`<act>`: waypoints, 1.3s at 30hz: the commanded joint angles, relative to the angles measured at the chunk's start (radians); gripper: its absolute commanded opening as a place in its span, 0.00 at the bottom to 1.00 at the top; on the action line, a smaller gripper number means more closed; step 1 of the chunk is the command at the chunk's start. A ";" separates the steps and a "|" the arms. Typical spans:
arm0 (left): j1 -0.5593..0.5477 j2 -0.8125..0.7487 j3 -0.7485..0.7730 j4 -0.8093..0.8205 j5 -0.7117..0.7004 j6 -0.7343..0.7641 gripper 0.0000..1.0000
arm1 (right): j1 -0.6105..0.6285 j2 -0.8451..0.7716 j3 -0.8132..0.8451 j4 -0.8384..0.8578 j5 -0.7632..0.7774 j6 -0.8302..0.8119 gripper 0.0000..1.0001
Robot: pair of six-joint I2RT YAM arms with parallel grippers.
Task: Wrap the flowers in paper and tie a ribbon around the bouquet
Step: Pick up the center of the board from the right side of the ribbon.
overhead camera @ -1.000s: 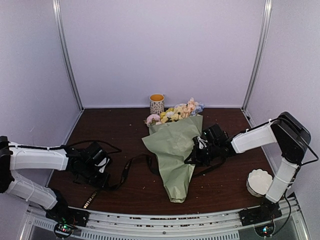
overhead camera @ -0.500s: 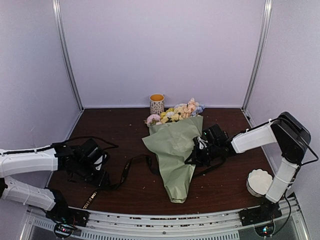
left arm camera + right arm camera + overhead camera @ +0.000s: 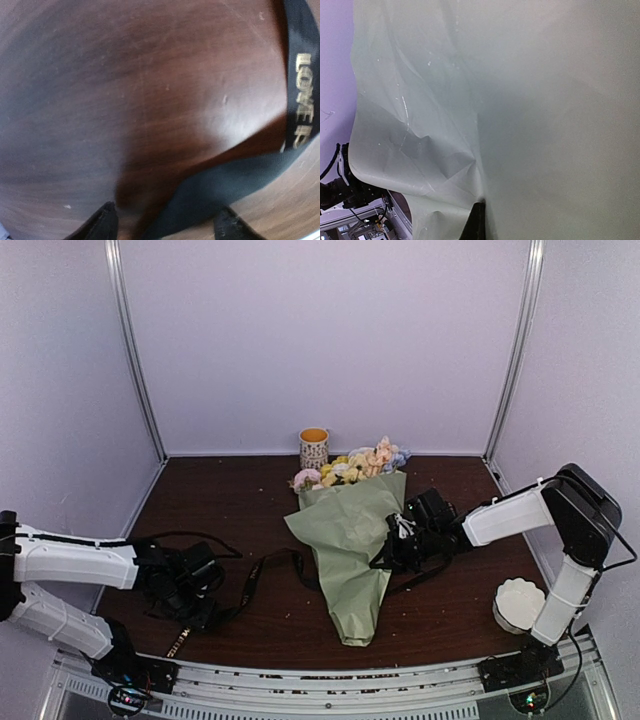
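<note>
The left gripper stands open, low over the table. The ribbon lies directly beneath it. From this gripper the ribbon's long axis runs right and slightly toward the far side, then passes under the paper. A short tail trails toward the near edge. The left arm is the nearer one to the free ribbon. The paper lies as a cone, narrow end near and wide end far, with the flowers protruding from the far end. The right gripper is closed at the cone's right edge, apparently pinching a fold of the paper. The top view gives most of the ribbon's course. The left wrist view alone shows the ribbon running loose between two spread fingertips. The right wrist view shows creases converging on one dark fingertip.
</note>
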State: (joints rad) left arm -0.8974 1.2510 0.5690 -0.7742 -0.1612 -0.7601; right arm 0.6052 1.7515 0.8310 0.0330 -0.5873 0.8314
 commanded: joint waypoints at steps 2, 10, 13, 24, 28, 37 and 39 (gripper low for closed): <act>-0.026 0.031 -0.038 0.066 0.016 -0.018 0.24 | -0.004 -0.011 0.004 -0.033 0.000 -0.025 0.00; -0.036 -0.058 0.114 0.068 -0.171 0.086 0.00 | -0.004 0.004 -0.001 -0.025 -0.004 -0.024 0.00; -0.021 0.012 0.209 0.134 -0.218 0.208 0.00 | -0.003 0.005 -0.001 -0.021 -0.010 -0.020 0.00; 0.319 0.361 0.676 0.248 -0.197 0.517 0.00 | -0.004 -0.043 0.012 -0.061 -0.031 -0.027 0.00; 0.346 0.376 0.943 0.195 -0.131 0.608 0.00 | -0.004 -0.043 0.004 -0.048 -0.028 -0.016 0.00; 0.158 0.226 0.974 0.183 0.470 0.945 0.00 | -0.004 -0.024 0.006 -0.005 -0.026 0.014 0.00; 0.114 0.187 0.908 0.242 0.565 0.963 0.00 | -0.004 -0.021 0.007 -0.010 -0.022 0.010 0.00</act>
State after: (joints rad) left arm -0.7094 1.4944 1.5772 -0.5625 0.0982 0.0483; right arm 0.6041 1.7374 0.8330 0.0044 -0.6060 0.8349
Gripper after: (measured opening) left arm 0.013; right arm 0.005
